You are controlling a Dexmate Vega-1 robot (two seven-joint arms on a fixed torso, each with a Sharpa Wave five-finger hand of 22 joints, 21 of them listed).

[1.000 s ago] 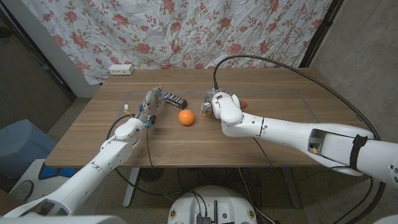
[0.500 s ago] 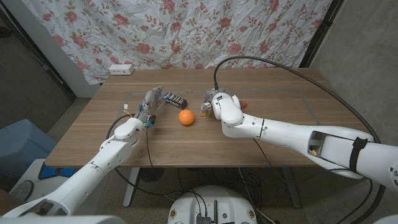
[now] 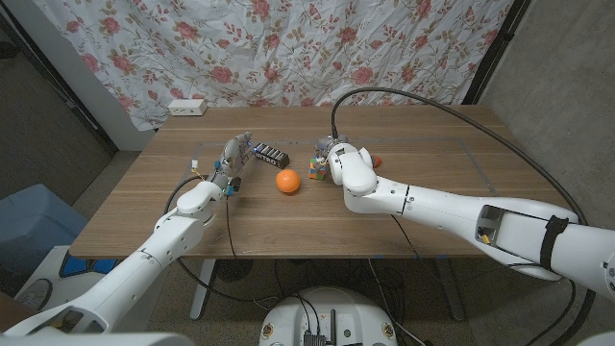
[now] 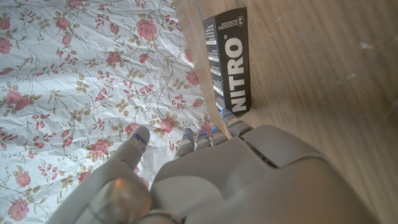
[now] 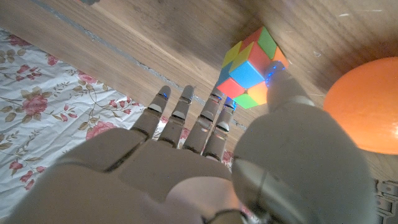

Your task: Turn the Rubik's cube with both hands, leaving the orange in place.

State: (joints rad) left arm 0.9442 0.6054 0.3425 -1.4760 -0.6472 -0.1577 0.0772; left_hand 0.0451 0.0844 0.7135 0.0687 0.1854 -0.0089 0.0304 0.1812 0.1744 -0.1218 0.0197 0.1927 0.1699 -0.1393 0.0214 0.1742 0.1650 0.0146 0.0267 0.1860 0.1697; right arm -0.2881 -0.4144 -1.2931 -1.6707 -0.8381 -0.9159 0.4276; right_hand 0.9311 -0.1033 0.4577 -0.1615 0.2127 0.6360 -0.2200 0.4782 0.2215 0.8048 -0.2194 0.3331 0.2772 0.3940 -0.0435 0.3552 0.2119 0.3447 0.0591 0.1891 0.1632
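At a wooden table (image 3: 404, 216) backed by a rose-printed curtain (image 3: 288, 48), the robot's right hand (image 3: 338, 161) reaches the small multicoloured Rubik's cube (image 3: 316, 167), which sits on the tabletop just beside the round orange fruit (image 3: 287, 181); the right wrist view shows the thumb (image 5: 283, 87) touching the cube (image 5: 250, 67) while the other fingers (image 5: 186, 115) stretch out alongside it, so the hand is spread and making contact but not yet closed round it; the orange (image 5: 364, 102) lies close by the thumb. The left hand (image 3: 231, 159) stands well apart from the cube, near a black rectangular carton lettered NITRO (image 3: 270, 153); in the left wrist view its fingers (image 4: 205, 138) reach toward the carton (image 4: 229, 59) and hold nothing, though whether a fingertip touches the carton cannot be told. The step in hand appears to be the first grasp, with the turning itself not yet begun; the next move would seem to call for the right hand to close on the cube and for the left hand to cross past the orange without nudging it, since the fruit lies between the two. No containers are in view, only a white power strip (image 3: 187, 107) at the table's far edge.
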